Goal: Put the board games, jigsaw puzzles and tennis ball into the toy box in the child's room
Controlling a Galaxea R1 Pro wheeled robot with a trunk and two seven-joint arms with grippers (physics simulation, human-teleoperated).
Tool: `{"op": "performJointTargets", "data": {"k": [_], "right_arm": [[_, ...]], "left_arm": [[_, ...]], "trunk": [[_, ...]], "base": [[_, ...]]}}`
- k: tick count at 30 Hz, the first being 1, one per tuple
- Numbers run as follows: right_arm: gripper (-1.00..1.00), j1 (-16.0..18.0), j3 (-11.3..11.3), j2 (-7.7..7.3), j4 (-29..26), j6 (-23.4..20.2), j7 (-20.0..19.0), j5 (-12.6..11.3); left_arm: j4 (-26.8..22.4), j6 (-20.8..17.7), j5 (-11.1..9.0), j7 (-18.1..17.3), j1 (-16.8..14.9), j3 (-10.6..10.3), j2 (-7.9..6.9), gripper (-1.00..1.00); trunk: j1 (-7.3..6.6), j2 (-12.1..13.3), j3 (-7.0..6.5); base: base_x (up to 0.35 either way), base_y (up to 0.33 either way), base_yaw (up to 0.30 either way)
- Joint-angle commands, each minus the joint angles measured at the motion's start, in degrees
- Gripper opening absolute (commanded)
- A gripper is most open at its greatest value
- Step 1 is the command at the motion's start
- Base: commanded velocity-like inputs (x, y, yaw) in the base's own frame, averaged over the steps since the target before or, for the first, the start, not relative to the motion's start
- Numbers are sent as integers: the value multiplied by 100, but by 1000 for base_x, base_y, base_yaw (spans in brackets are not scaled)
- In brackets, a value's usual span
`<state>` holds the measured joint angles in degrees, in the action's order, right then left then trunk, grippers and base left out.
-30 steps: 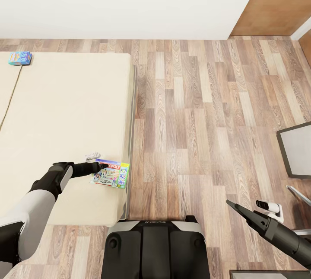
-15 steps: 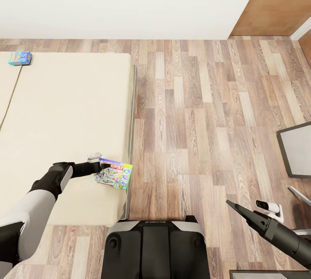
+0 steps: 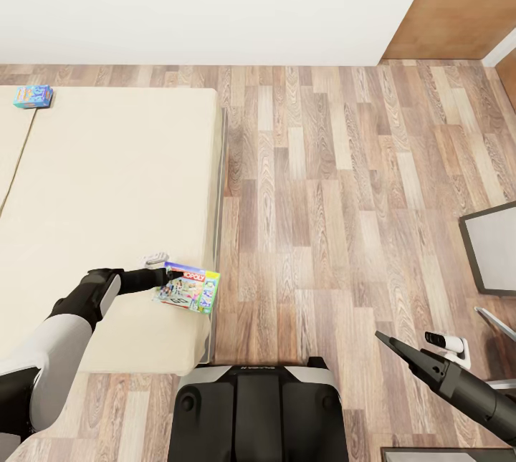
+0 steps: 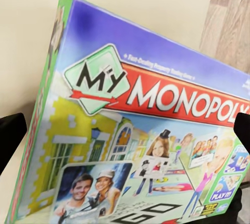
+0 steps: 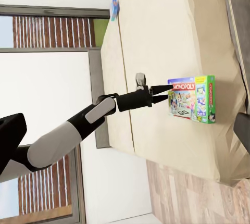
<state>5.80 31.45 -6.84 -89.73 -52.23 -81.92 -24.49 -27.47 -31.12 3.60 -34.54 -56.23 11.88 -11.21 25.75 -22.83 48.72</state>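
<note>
At the bed edge, Monopoly box in front of left end effector

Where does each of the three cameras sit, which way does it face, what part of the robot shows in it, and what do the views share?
Head view: up on the robot, looking down over the bed, wood floor, both arms and its base.
Left wrist view: by the left gripper, facing the Monopoly box close up; dark fingertips at the picture's edges.
Right wrist view: on the right arm, looking across at the bed and the left arm.
Shared: all three show the Monopoly box and bed.
</note>
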Motion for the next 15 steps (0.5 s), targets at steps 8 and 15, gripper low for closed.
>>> {"op": "performJointTargets", "data": {"k": [8,15], "right_arm": [[100,5,2,-2,-1,-50,-8,-12],[100,3,2,-2,-1,-50,-8,-12]], "left_arm": [[-9,-44,29,-44,-2,42,5,100],[-5,-44,24,-52,-4,46,5,100]], "trunk": [[3,-9,6],[3,-9,6]], "base": [[0,0,0],[0,0,0]]}}
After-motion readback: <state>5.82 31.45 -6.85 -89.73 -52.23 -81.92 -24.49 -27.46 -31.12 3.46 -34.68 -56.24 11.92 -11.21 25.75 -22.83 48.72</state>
